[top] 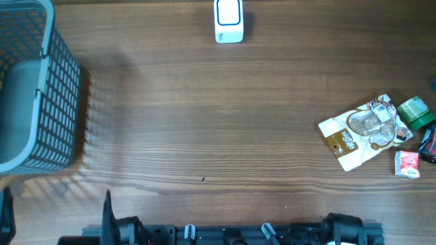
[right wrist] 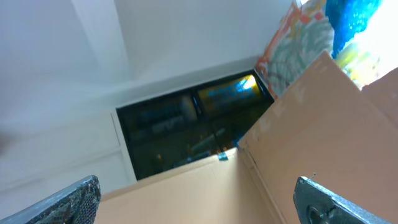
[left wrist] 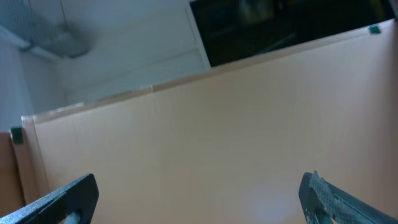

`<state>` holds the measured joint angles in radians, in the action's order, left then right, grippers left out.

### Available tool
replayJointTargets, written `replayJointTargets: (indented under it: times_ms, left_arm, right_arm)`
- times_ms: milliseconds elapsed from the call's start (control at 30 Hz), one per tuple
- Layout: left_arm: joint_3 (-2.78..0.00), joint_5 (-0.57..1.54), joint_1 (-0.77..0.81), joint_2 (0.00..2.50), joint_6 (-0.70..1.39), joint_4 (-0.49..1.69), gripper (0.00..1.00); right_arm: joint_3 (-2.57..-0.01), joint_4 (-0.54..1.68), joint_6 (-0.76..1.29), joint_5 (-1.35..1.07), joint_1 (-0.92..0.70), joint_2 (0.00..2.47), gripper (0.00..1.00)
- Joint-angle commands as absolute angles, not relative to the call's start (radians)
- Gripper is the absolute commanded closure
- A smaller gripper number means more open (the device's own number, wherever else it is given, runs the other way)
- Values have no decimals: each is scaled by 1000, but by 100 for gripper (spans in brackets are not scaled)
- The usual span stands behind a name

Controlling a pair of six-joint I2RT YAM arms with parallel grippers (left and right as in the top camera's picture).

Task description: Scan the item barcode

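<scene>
At 9 o'clock on the brown wooden bench (top: 204, 122) stands the grey plastic lattice basket (top: 58, 102). It is well apart from everything else and is a hazard only if an arm swings wide. The left hand (left wrist: 199, 208) is spread wide and carries nothing. Its camera faces a tan cardboard panel (left wrist: 205, 143) rather than the bench, so it gives no close view to guide a reach. At 12 o'clock, near the far edge, sits the white box-shaped barcode scanner with blue trim (top: 228, 20). It looks small and light, and an item brought in too low or too fast could knock or turn it. The right hand (right wrist: 199, 208) is likewise wide and empty, aimed upward. At 3 o'clock lies the likely item, the white and brown flat foil snack pouch (top: 354, 139). It touches a green round-capped container (top: 415, 111), with a small red packet (top: 407, 164) just beside it and a dark packet (top: 429, 144) at the frame's edge. That crowding is the main hazard, I judge: fingers closing on the flat pouch may slip off it or shove its neighbours about. No barcode shows on its upturned face, so it may reach the scanner wrong side on and fail to read.
</scene>
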<state>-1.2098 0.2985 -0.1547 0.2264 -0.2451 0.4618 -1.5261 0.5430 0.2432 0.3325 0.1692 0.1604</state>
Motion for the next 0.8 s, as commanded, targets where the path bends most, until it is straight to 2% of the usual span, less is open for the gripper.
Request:
replayJointTargets:
  times_ms: [0, 300, 433, 567, 767]
  left_arm:
    - [-1201, 321, -162, 191, -231, 440, 0]
    - [-1182, 268, -162, 43, -231, 472, 0]
    - [-1187, 250, -159, 13, -231, 457, 0]
    - [-1140, 253, -159, 6, -231, 366, 0]
    - [-1041, 250, -144, 6, -231, 270, 0]
  right_arm:
    - [-1530, 548, 271, 313, 171, 41, 0]
    - [-1525, 601, 482, 312, 155, 6, 0]
    - [-1444, 564, 660, 314, 154, 6, 0]
    - [-1219, 424, 839, 249, 154, 6, 0]
    - [-769, 43, 744, 13, 157, 25, 0]
